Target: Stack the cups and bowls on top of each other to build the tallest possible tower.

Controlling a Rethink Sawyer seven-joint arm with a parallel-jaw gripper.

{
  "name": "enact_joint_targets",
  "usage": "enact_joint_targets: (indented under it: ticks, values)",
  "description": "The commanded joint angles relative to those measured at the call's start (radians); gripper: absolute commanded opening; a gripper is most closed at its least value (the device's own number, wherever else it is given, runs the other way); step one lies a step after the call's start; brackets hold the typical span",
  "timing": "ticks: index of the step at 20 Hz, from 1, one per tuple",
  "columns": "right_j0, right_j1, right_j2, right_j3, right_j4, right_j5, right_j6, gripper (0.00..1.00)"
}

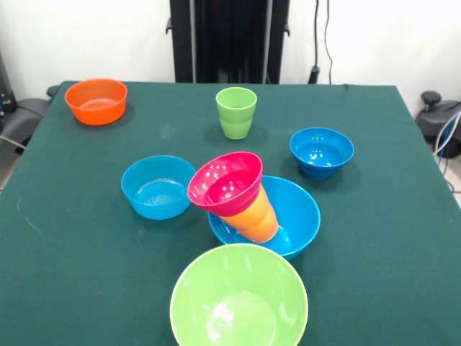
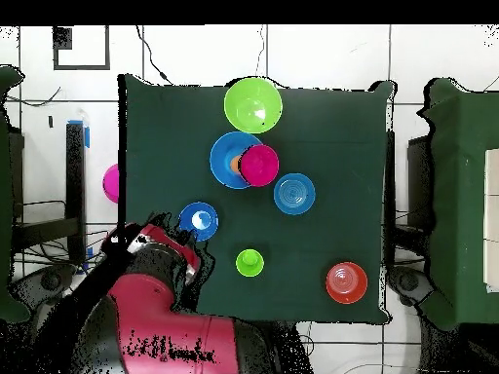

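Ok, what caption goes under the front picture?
Pink-red bowl atop an orange cup in the big blue bowl.

Bright even light, soft shadows, glare on bowls (image 1: 238,299)

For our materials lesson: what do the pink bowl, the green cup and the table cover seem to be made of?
Pink bowl: probably glossy plastic; bright highlights show on its inner wall.
Green cup: likely plastic with a duller sheen; faint ribs ring its lower half.
Table cover: seemingly dark green cloth, matte, with no reflections and some pale scuffs.
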Motion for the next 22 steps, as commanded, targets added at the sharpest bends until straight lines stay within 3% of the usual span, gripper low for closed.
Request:
enact_joint_targets:
  ticks: [1,4,13,17,22]
  values:
    - [-0.069,-0.023,0.155,0.204,-0.089,-0.127,-0.273,1.0]
    - [-0.095,-0.049,0.164,0.2,-0.104,-0.142,-0.29,1.0]
    - [-0.331,-0.185,0.355,0.266,0.121,-0.073,-0.729,1.0]
    - [-0.377,-0.221,0.365,0.275,0.222,0.001,-0.889,1.0]
    - [-0.4,-0.25,0.343,0.25,0.236,0.035,-1.006,1.0]
